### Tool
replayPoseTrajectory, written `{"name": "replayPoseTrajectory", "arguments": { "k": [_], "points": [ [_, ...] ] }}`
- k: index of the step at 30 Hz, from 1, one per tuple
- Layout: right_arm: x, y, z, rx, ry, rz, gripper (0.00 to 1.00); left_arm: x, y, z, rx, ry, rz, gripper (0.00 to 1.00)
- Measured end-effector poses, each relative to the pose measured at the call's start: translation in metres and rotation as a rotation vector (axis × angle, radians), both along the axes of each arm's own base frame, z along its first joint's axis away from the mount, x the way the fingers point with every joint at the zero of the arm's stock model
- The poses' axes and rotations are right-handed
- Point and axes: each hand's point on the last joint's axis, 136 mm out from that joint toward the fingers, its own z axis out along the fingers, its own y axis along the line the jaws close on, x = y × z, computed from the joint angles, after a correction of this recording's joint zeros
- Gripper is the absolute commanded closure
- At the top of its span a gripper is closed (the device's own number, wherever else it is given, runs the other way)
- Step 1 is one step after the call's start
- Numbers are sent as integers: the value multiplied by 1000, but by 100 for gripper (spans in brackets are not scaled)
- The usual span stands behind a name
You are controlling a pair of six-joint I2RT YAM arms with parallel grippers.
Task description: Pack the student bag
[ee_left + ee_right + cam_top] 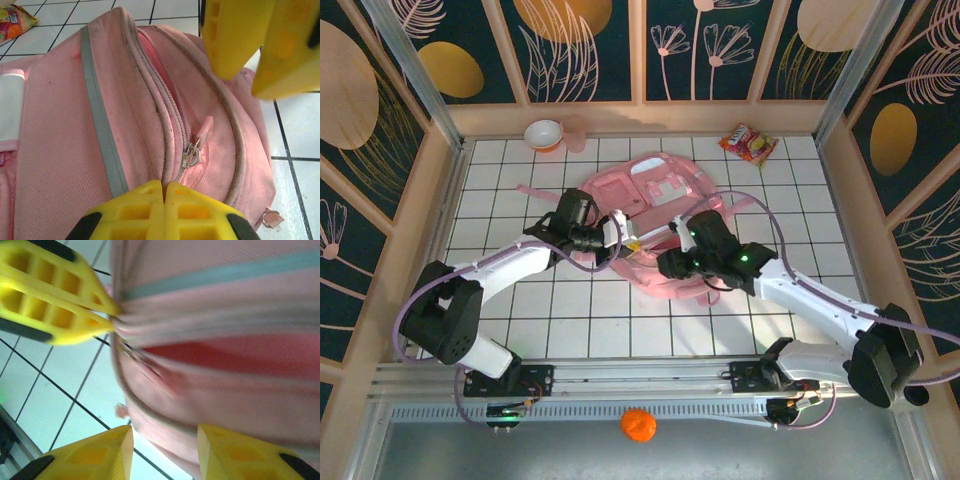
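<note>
1. You have the large, soft pink fabric student bag lying flat in the middle of the white tiled table. Both arms reach in over its near edge.
2. Your left gripper has its yellow ribbed fingers pressed tight together, nipping the bag's fabric where a zip line ends. In the right wrist view, the folds of cloth draw in toward those joined tips.
3. Just past that pinch, the small metal zipper pulls hang beside a pink tab. The zip above them gapes a little, and a darker pink shows inside.
4. A grey strip runs along the panel to the left of the zip, and a white patch sits at the edge of the left wrist view.
5. Your right gripper has its yellow fingers standing apart, with the bag's rounded edge in the gap between them. That view is blurred, so you cannot tell whether either finger touches the cloth.
6. The two grippers are near each other at the same end of the bag.
7. A crinkly red and yellow snack packet lies at the back right, well apart from the bag.
8. A small white bowl sits at the back left, with a pale pink cup just beside it.
9. A round orange object rests on the grey ledge in front of the arm bases.
</note>
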Motion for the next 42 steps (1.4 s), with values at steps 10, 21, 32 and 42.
{"name": "replayPoseTrajectory", "arguments": {
  "k": [10, 21, 32, 42],
  "points": [
    [22, 22, -26, -76, -3, -6, 60, -4, -3, 6, -30, 34, -14, 100],
    [21, 21, -27, -98, -5, -9, 100, 9, 0, 5, 0, 4, 44, 100],
    [17, 9, -9, -10, 38, -19, 100, 0, -10, 6, 23, -99, -40, 41],
    [14, 7, -9, 20, 81, -1, 100, -5, -32, 1, 47, -170, -100, 100]
  ]
}}
